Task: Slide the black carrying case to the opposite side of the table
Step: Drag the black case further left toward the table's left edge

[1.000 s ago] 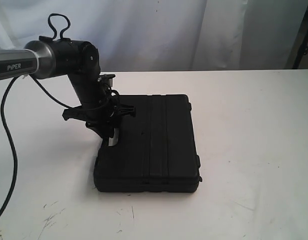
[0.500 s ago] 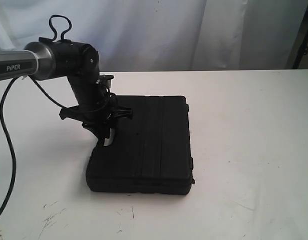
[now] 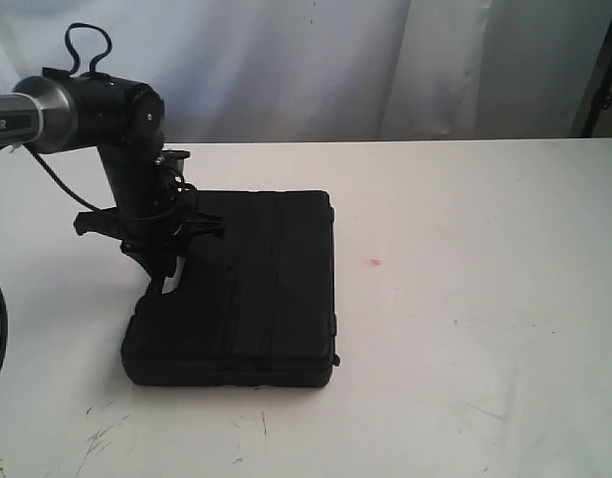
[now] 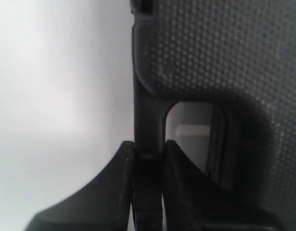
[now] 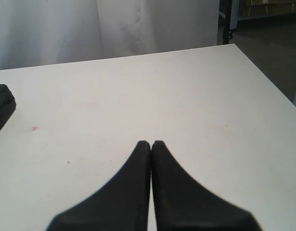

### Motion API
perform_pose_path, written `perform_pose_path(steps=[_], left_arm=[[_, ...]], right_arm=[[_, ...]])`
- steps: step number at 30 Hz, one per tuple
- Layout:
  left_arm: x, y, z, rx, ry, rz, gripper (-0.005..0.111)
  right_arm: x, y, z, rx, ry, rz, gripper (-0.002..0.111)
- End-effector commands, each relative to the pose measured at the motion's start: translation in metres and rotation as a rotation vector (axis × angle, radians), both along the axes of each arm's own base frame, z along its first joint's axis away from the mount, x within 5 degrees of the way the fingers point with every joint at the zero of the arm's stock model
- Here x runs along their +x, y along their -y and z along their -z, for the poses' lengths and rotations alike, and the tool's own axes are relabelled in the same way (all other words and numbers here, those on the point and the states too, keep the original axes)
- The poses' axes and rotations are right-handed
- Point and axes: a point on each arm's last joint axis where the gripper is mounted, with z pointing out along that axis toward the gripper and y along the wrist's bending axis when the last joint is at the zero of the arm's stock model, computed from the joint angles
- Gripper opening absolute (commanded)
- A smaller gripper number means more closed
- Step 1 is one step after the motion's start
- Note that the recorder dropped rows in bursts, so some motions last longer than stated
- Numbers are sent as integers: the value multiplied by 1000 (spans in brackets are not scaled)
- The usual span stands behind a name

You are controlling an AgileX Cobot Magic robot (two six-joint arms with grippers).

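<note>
Case [image 3: 256, 289] has shifted left across bench [image 3: 465, 299].
Left tool [image 3: 171, 277] clamped on handle [image 4: 148, 120]; slide judged underway, not complete.

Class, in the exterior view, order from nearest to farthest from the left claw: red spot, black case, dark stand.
1. Black case, in the left claw.
2. Red spot, right of case.
3. Dark stand, far right background.

The white, scuffed table [image 3: 485, 299] carries a black carrying case [image 3: 246, 289] lying flat.
</note>
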Motion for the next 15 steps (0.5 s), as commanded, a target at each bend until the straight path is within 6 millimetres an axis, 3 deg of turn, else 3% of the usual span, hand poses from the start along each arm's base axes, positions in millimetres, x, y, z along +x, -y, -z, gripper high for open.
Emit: perform_pose_path(steps=[1, 15], left_arm=[[0, -23, -6, 34, 9, -27, 0], [3, -50, -6, 136, 6, -29, 0]], right_arm=[[0, 0, 1, 4, 3, 0, 0], [0, 0, 1, 4, 3, 0, 0]])
